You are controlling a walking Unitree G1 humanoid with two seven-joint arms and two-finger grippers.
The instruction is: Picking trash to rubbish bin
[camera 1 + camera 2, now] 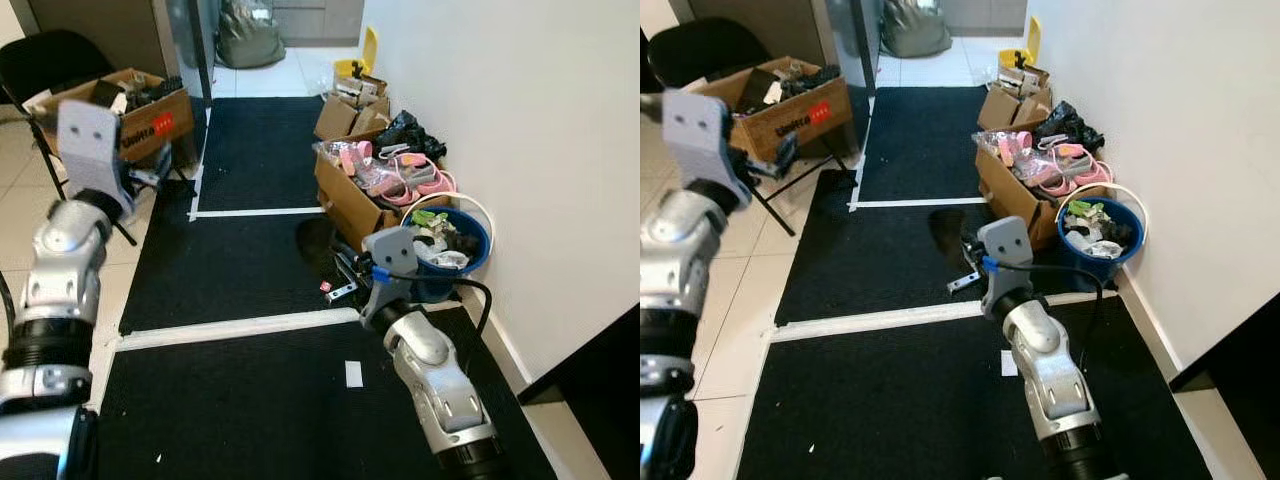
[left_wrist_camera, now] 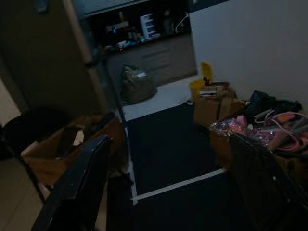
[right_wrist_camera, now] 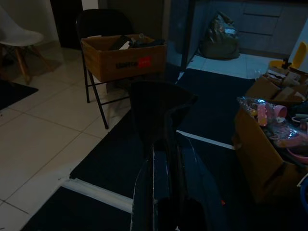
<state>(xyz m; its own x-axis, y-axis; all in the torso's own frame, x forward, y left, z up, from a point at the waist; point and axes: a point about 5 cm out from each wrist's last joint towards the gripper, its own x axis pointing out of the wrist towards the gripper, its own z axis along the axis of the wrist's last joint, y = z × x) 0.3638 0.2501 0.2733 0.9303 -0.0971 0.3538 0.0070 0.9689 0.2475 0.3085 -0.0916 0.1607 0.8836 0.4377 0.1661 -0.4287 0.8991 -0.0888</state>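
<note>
A paper scrap [image 1: 354, 373] is lying nearest, short of the bin [image 1: 470, 262]. The right claw [image 1: 345, 272], clenched on a dark wrapper, is hanging left of the bin; releasing here risks littering the mat. The left claw [image 2: 168, 183] is gaping, raised.

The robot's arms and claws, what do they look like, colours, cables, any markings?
Both arms are glossy silver shells with black ribbed joint rings. Each wrist carries a flat grey camera block. The right arm has a blue connector and a black cable looping alongside. The left claw has two long, flat black fingers; the right claw is black too. No markings are visible.
</note>
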